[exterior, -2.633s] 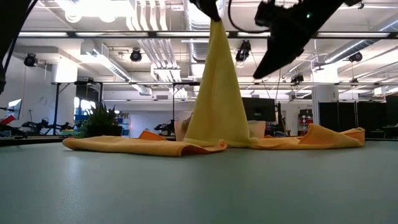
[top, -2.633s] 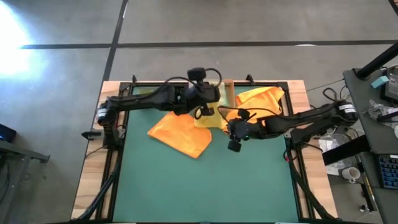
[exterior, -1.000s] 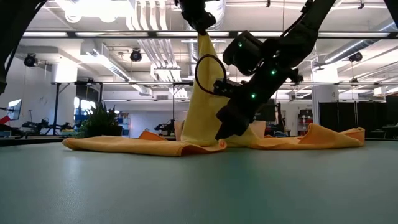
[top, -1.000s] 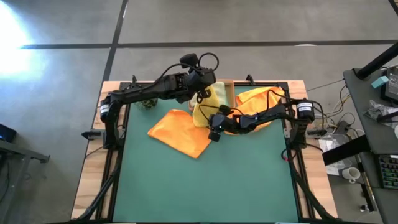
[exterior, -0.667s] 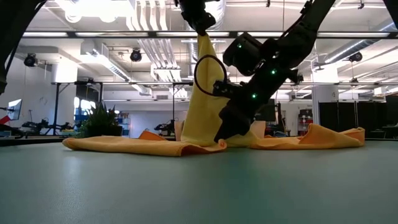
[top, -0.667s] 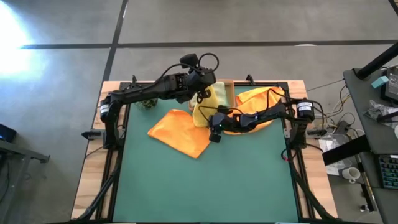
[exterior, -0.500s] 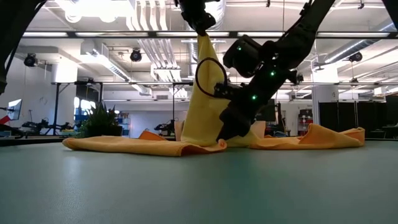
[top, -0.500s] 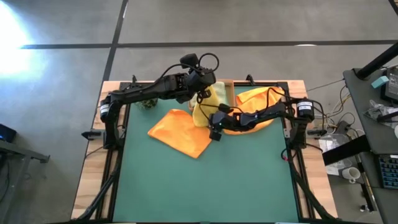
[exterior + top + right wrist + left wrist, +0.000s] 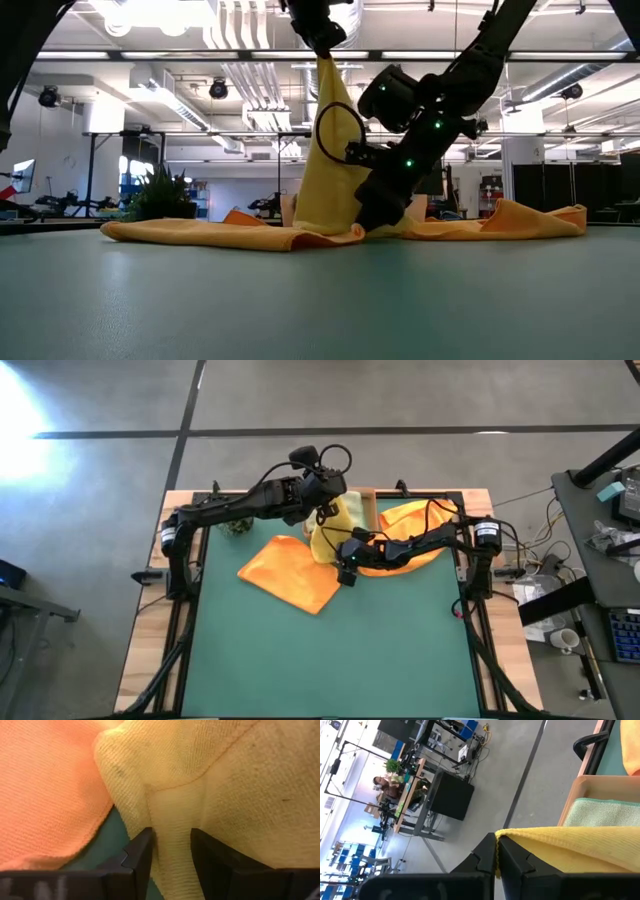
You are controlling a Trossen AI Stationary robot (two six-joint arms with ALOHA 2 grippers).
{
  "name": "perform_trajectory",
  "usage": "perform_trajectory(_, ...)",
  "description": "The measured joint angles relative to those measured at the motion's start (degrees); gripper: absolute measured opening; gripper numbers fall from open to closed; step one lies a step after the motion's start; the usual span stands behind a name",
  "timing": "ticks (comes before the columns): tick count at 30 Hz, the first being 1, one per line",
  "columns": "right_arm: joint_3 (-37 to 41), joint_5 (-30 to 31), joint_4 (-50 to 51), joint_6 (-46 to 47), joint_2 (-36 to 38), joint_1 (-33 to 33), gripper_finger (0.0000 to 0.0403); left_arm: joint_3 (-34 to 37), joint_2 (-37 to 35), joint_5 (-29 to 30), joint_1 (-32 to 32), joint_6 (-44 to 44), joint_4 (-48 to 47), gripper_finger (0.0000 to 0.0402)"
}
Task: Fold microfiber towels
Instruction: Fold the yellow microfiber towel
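Note:
A yellow microfiber towel (image 9: 330, 170) hangs in a cone from my left gripper (image 9: 322, 45), which is shut on its top high above the mat. The towel's lower edge rests on the green mat (image 9: 400, 650) and on an orange towel (image 9: 290, 572). My right gripper (image 9: 372, 220) is low at the foot of the yellow towel, open, with a ridge of yellow cloth (image 9: 170, 815) between its fingers. A second orange towel (image 9: 415, 525) lies spread at the far right. My left gripper pinches the yellow towel's top edge (image 9: 506, 836) between its two fingers. The towel hangs below them, drawn into a cone, with its lower edge on the mat. My right gripper stands astride a raised fold at the yellow towel's foot (image 9: 172, 855). The cloth fills the gap between its fingers (image 9: 140, 852). The fingers slant down from the table's right side.
A tan cardboard tray (image 9: 600, 785) at the table's far edge holds a pale green towel (image 9: 600, 812). The near half of the mat is bare. A person sits at a desk in the room beyond the table (image 9: 382, 782).
My right gripper has moved across to the foot of the yellow towel and sunk down to the mat. The yellow towel hangs as before.

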State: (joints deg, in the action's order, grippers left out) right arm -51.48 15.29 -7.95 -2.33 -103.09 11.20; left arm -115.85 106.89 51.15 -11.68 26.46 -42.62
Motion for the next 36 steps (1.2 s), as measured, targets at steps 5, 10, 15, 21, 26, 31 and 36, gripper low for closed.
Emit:
perform_trajectory(5, -1.3, 1.2, 1.4, -0.1, 0.0, 0.0, 0.0082, 0.0, 0.0, 0.0, 0.0, 0.7, 0.0, 0.0)
perform_trajectory(10, -4.0, 1.1, 5.2, -1.6, -0.2, 0.1, 0.0022, 0.0, 0.0, 0.0, 0.0, 1.6, 0.0, 0.0)
perform_trajectory(15, -6.0, 1.2, 10.2, -1.0, -0.2, 0.1, 0.0009, 0.0, 0.0, 0.0, 0.0, 1.7, 0.0, 0.0)
perform_trajectory(21, -6.2, 1.2, 14.9, 1.7, 3.0, 0.0, 0.0009, 0.0, 0.0, 0.1, 0.0, 1.7, -0.6, 0.0)
perform_trajectory(26, -6.1, 1.2, 19.3, 4.2, 9.5, -0.4, 0.0009, 0.0, 0.0, 0.1, 0.0, 1.3, -4.4, 0.0)
perform_trajectory(31, -6.0, 1.4, 24.4, 5.8, 17.8, -1.0, 0.0009, 0.0, 0.0, 0.1, 0.0, 0.9, -9.0, 0.0)
perform_trajectory(36, -5.8, 3.3, 29.5, 7.3, 27.0, -2.6, 0.0009, 0.0, -0.1, 0.1, 0.0, 0.8, -14.5, 0.0)
